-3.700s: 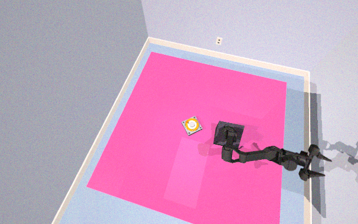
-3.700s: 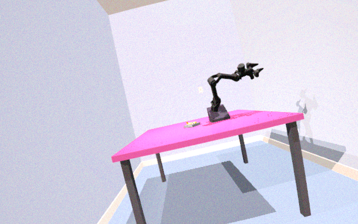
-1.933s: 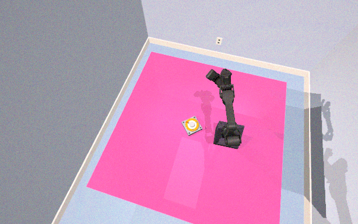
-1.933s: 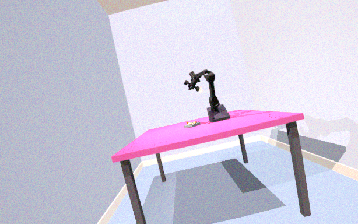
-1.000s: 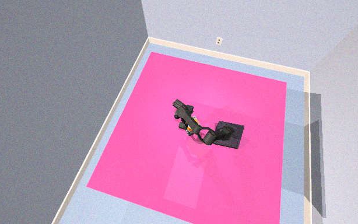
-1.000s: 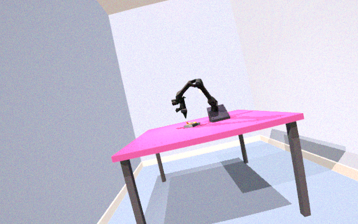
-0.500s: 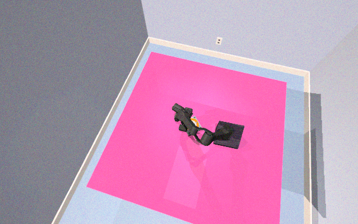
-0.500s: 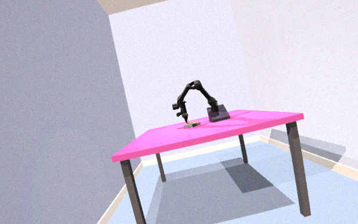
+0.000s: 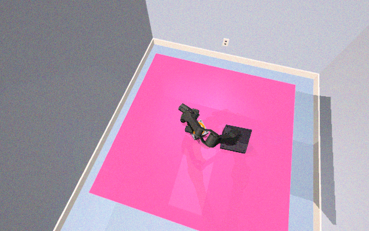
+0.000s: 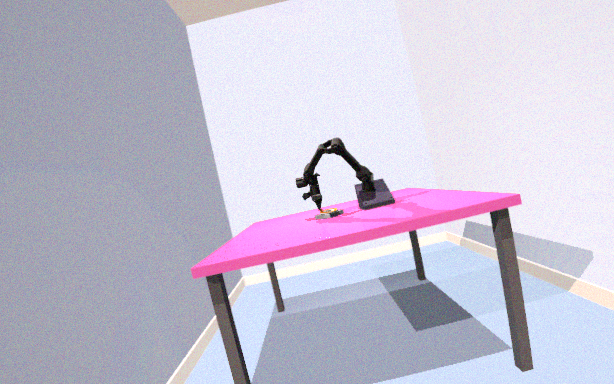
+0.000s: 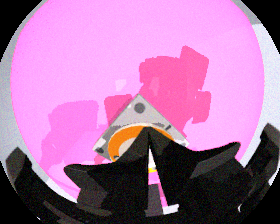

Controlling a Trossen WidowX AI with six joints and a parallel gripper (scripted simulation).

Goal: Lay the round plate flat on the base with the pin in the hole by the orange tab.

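With its gripper (image 11: 151, 137) clenched on nothing and poised right over the orange plate (image 11: 122, 141) on the grey base (image 11: 139, 111) in the middle of the pink table (image 10: 416, 210), a push off-centre could jam the plate harder against the pin.

A pink table (image 10: 416, 210) on four dark legs carries everything. Two things rest directly on its top. Straight below the gripper (image 10: 319, 206), whose fingers are pressed together on nothing, sits a small grey square base (image 11: 132, 117), one corner pointing away from the fingertips in the wrist view. Behind the gripper, back along the arm and well apart from the grey base, lies the dark square mounting plate (image 9: 241, 138) of the robot.
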